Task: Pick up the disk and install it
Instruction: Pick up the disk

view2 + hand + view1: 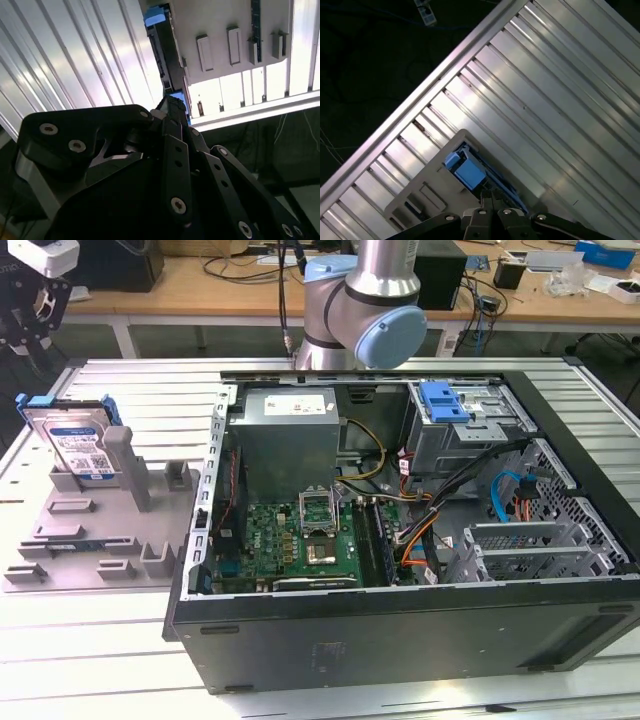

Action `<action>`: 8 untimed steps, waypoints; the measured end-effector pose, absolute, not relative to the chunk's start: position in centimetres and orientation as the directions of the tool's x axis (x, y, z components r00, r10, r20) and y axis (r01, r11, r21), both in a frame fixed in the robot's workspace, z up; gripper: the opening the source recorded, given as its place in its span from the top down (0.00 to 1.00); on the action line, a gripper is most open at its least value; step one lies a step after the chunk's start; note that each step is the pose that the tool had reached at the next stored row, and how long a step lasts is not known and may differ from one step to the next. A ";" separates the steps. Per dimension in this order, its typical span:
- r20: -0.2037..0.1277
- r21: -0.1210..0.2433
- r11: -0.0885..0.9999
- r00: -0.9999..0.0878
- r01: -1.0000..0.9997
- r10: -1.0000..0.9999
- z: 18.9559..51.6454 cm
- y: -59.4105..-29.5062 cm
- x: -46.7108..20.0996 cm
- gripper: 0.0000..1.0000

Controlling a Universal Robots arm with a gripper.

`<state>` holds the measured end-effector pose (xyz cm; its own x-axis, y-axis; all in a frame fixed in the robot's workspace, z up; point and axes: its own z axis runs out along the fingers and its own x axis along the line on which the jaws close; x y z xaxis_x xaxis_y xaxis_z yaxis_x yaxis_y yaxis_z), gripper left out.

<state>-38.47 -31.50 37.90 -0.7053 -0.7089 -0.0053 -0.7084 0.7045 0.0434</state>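
A: Near stuff first, quick.
B: Black computer case [400,640], side panel off, lying on the slotted aluminium table [100,670]. Green motherboard [300,535] inside it, toward the exterior view's left. Grey power supply [290,430] behind the board.
A: Clutter?
B: A cable bundle [430,505] runs from the board toward the grey drive cage [480,435], in the case's far corner on the exterior view's right. A blue latch [445,400] sits on top of the cage, and a blue cable [503,495] loops just beside it.
A: Where's the disk?
B: The disk [78,445] is outside the case, on the exterior view's left. It stands on edge, leaning back, at the far end of a grey fixture tray [60,550]. A blue rail bracket [469,172] frames it. A grey post [125,465] of the tray stands just in front and covers one edge. The case wall lies between tray and cage.
A: Hand?
B: The gripper [35,325] hangs above the disk, apart from it. Closed, on nothing.
A: Any print?
B: A white-and-blue label [85,452] on the disk's face, text too small to read.
A: Far back?
B: The robot arm [365,300] behind the case, wooden benches [200,285] beyond.
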 end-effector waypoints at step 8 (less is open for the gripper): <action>-0.004 0.042 0.566 -0.566 -0.824 -0.824 37.9 -31.5 -38.5 0.58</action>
